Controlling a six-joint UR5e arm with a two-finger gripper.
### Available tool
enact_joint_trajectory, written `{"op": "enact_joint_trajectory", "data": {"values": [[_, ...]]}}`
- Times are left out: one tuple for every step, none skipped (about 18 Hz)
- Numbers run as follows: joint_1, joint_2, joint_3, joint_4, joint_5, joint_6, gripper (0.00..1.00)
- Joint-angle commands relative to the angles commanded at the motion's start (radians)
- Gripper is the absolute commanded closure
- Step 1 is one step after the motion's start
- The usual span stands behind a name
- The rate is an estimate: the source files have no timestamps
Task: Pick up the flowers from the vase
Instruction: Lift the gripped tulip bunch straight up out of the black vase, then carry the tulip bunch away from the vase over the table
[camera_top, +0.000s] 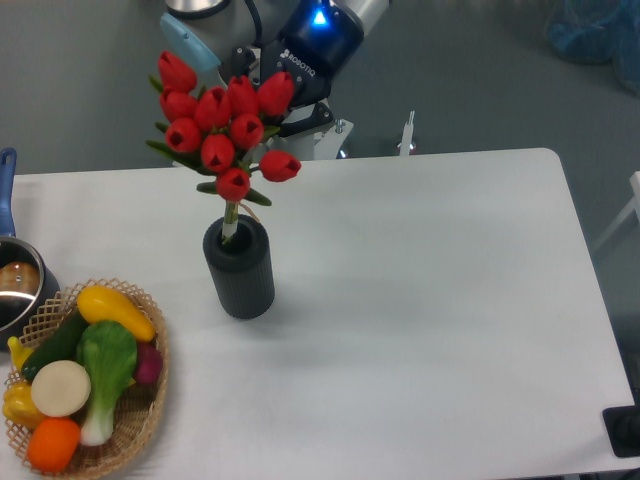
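The flowers (225, 125), a bunch of red tulip buds with green leaves, hang above the vase (240, 275). Their thin stem (231, 222) still reaches down into the round mouth. The vase is dark, ribbed and cylindrical, and stands upright on the white table, left of centre. My gripper (268, 128) comes down from the back at a slant, right behind the bunch. Its fingertips are hidden by the buds, and the bunch rises with it, so it is shut on the flowers.
A wicker basket (152, 395) of vegetables sits at the front left corner. A metal pot (14, 290) with a blue handle stands at the left edge. The robot base (300, 140) is behind the table's far edge, and a black block (624, 430) is at the front right.
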Motion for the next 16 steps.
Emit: {"op": "enact_joint_trajectory", "data": {"values": [[0.006,0.000,0.005,0.002,0.003,0.003,0.96],[0.012,0.000,0.011,0.015,0.005,0.012,0.95],[0.028,0.000,0.012,0.037,0.005,0.011,0.95],[0.043,-0.002,0.011,0.060,0.005,0.011,0.95],[0.045,0.000,0.009,0.064,0.008,0.011,0.95],[0.045,0.003,0.014,0.066,0.029,0.008,0.96],[0.045,0.008,0.014,0.064,0.063,0.006,0.96],[0.048,0.006,0.015,0.066,0.096,0.009,0.96],[0.051,0.005,0.018,0.064,0.116,0.008,0.96],[0.054,0.003,0.026,0.063,0.129,0.006,0.96],[0.069,0.002,0.034,0.063,0.135,0.006,0.96],[0.087,0.002,0.037,0.064,0.147,0.012,0.96],[0.091,0.000,0.047,0.064,0.169,0.014,0.96],[0.091,-0.002,0.067,0.055,0.192,0.012,0.95],[0.086,-0.002,0.084,0.051,0.207,0.011,0.91],[0.083,-0.002,0.098,0.051,0.221,0.011,0.89]]}}
